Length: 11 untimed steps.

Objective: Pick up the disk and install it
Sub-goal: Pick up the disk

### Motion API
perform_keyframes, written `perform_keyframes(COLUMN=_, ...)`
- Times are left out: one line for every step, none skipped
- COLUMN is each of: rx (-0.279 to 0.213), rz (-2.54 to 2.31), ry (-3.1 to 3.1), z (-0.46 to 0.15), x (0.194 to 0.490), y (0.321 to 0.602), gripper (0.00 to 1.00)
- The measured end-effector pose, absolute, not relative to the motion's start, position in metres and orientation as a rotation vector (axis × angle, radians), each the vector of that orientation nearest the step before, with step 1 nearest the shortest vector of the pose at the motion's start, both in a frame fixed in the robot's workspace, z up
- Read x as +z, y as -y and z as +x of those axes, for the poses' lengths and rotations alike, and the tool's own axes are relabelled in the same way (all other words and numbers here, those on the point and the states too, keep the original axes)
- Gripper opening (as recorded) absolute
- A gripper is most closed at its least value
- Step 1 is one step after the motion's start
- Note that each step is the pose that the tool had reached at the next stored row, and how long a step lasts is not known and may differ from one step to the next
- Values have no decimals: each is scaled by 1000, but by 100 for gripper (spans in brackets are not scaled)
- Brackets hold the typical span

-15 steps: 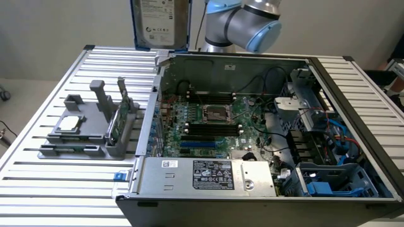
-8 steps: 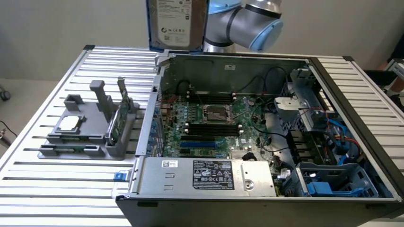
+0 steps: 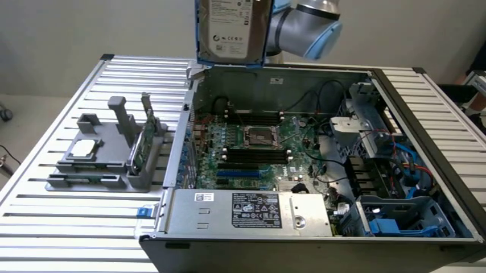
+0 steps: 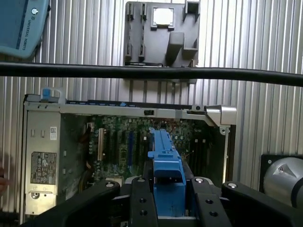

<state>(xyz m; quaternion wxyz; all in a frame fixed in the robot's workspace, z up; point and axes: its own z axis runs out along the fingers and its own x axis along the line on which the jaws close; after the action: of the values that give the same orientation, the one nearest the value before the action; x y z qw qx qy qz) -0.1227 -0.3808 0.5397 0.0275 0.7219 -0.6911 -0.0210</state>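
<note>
Gripper (image 4: 169, 203) clamped on the disk (image 3: 231, 28), a finger each side of its blue carrier, drive on edge with its long axis pointing down from the fingers, high over the open computer case's (image 3: 319, 69) motherboard, well apart from the blue-fitted bay (image 3: 395, 219) at the exterior view's right.

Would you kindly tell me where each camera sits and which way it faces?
Exterior view: off the arm, raised, looking obliquely down into the open computer case; the arm's wrist joint shows.
Wrist view: on the wrist, looking past the gripper, shut on the disk, down into the case.
Shared: disk, case, grey parts holder.
</note>
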Motion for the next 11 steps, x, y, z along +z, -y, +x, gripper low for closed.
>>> perform_keyframes(rx=-65, rz=2229, ry=2134, z=-119, x=540, y=383, gripper=33)
perform_keyframes(rx=-65, rz=2229, ry=2134, z=-115, x=541, y=385, gripper=33)
perform_keyframes(rx=-65, rz=2229, ry=2134, z=-111, x=542, y=387, gripper=33)
perform_keyframes(rx=-65, rz=2229, ry=2134, z=-107, x=542, y=389, gripper=33)
perform_keyframes(rx=-65, rz=2229, ry=2134, z=-103, x=543, y=392, gripper=33)
perform_keyframes(rx=-65, rz=2229, ry=2134, z=-99, x=544, y=394, gripper=33)
perform_keyframes(rx=-65, rz=2229, ry=2134, z=-96, x=544, y=396, gripper=33)
perform_keyframes(rx=-65, rz=2229, ry=2134, z=-92, x=545, y=398, gripper=33)
perform_keyframes(rx=-66, rz=2229, ry=2134, z=-88, x=546, y=400, gripper=33)
perform_keyframes(rx=-66, rz=2229, ry=2134, z=-84, x=546, y=402, gripper=33)
perform_keyframes(rx=-66, rz=2229, ry=2134, z=-81, x=547, y=404, gripper=33)
